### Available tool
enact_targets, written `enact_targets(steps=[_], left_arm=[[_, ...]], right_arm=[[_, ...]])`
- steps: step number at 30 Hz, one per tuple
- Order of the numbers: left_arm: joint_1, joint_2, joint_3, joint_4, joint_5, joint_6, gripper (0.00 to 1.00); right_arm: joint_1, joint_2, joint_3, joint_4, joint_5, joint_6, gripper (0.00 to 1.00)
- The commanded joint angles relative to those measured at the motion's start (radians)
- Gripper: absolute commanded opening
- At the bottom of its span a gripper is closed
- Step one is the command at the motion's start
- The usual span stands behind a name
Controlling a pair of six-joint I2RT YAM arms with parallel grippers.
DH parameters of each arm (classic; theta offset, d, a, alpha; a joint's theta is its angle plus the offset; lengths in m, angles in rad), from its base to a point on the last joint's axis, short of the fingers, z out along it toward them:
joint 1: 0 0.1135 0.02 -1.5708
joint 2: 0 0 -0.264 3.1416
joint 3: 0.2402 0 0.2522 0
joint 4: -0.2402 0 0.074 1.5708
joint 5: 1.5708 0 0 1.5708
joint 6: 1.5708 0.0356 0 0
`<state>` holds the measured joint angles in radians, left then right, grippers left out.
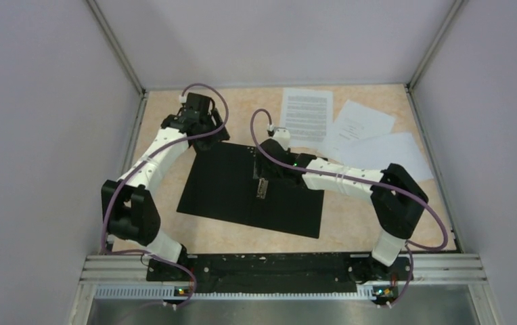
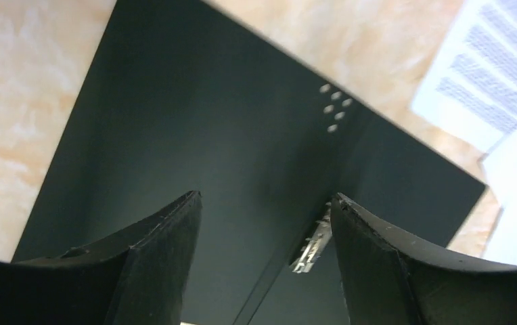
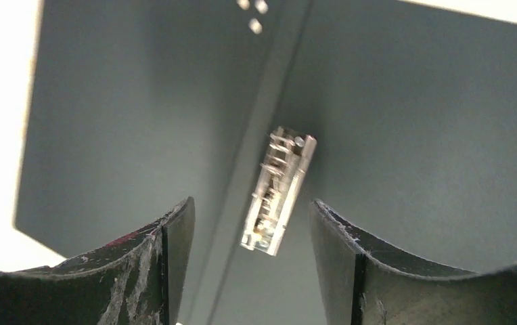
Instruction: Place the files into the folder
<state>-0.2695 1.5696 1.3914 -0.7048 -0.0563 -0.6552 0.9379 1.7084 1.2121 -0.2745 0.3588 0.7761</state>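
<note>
Subject: the folder (image 1: 229, 186). It lies flat and spread open at the middle of the table (image 1: 350, 230), black inner face up, set at a slant to the table edges. Its metal spine clip (image 3: 279, 193) sits on the centre fold. No paper is seen on either inner face.

The files are all outside the folder, grouped at the far right of the table. The printed sheet (image 1: 306, 115) lies farthest left of the three, just beyond the folder's far right corner. The second sheet (image 1: 361, 125) is to its right. The third sheet (image 1: 391, 152) is nearer and further right, and it overlaps the second. Both of these look nearly blank.

The right gripper (image 3: 249, 250) hangs over the spine, fingers parted to a moderate gap. The clip lies in line with that gap but ahead of the fingertips. Nothing is held, and no contact shows.

The left gripper (image 2: 266, 257) is at the folder's far left corner, looking across the black face. Its fingers are also apart and hold nothing.

Assessment: the opening stage appears complete and the folder is ready to receive. The main work is outstanding, as I judge it: three sheets to bring across and lay inside, possibly under the clip, and the cover perhaps to close.
</note>
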Motion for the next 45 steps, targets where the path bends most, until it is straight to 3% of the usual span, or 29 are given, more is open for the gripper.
enact_targets(steps=[1,10,18,22,31,42,45], left_arm=[[0.009,-0.101,-0.096,0.067,-0.070,-0.056,0.75],[0.010,-0.183,-0.209,0.065,-0.073,-0.044,0.75],[0.010,-0.219,-0.250,0.078,-0.051,-0.037,0.74],[0.010,-0.230,-0.263,0.088,-0.046,-0.037,0.74],[0.010,-0.245,-0.273,0.089,-0.035,-0.037,0.74],[0.010,-0.232,-0.301,0.093,-0.007,-0.036,0.74],[0.010,-0.235,-0.317,0.098,0.002,-0.036,0.74]], right_arm=[[0.033,0.068,0.017,-0.108,0.051,-0.008,0.61],[0.105,0.276,0.213,-0.186,0.135,-0.025,0.60],[0.128,0.321,0.238,-0.228,0.180,-0.044,0.54],[0.141,0.338,0.240,-0.232,0.172,-0.053,0.38],[0.170,0.299,0.168,-0.212,0.142,-0.065,0.25],[0.187,0.224,0.118,-0.201,0.082,0.002,0.29],[0.187,0.202,0.125,-0.202,0.088,0.003,0.40]])
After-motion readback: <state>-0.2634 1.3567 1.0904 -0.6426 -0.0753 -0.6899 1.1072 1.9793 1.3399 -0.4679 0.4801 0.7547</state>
